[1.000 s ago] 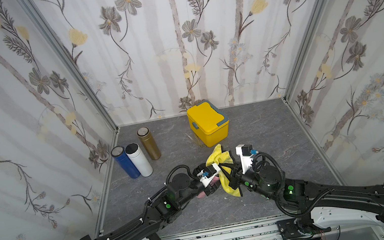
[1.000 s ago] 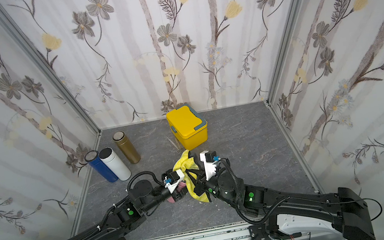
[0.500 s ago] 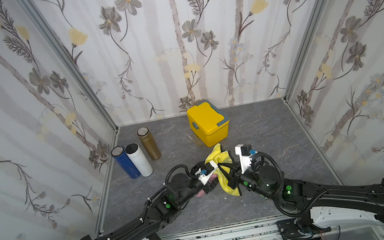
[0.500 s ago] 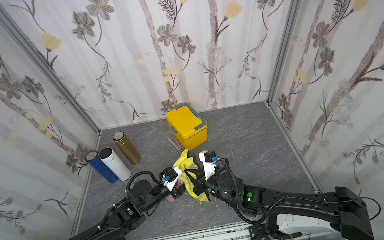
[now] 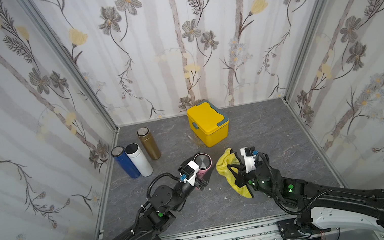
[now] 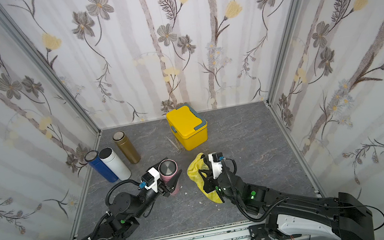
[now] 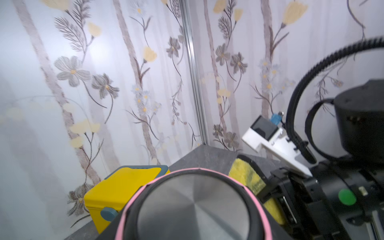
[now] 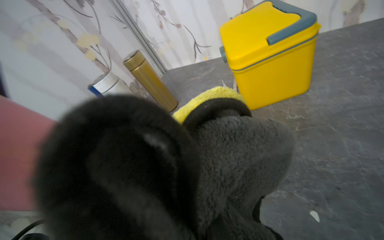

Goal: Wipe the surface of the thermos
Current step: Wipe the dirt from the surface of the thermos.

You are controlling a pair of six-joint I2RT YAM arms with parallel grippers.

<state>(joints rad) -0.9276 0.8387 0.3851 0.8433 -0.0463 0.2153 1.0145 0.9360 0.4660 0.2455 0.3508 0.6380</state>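
A pink thermos with a brushed-steel lid stands nearly upright in both top views. My left gripper is shut on its body below the lid. The lid fills the lower part of the left wrist view. My right gripper is shut on a cloth, yellow on one side and grey on the other. The cloth hangs just right of the thermos with a small gap between them. The cloth hides the right jaws in the right wrist view, where the thermos is a pink blur.
A yellow lidded box stands at the back middle, with thin metal tweezers lying beside it. Blue, white and gold flasks stand upright by the left wall. Patterned walls close off three sides.
The left gripper has drawn the thermos away to the left, out of the cloth that was against it. The right gripper and the cloth have moved down and a little to the right.
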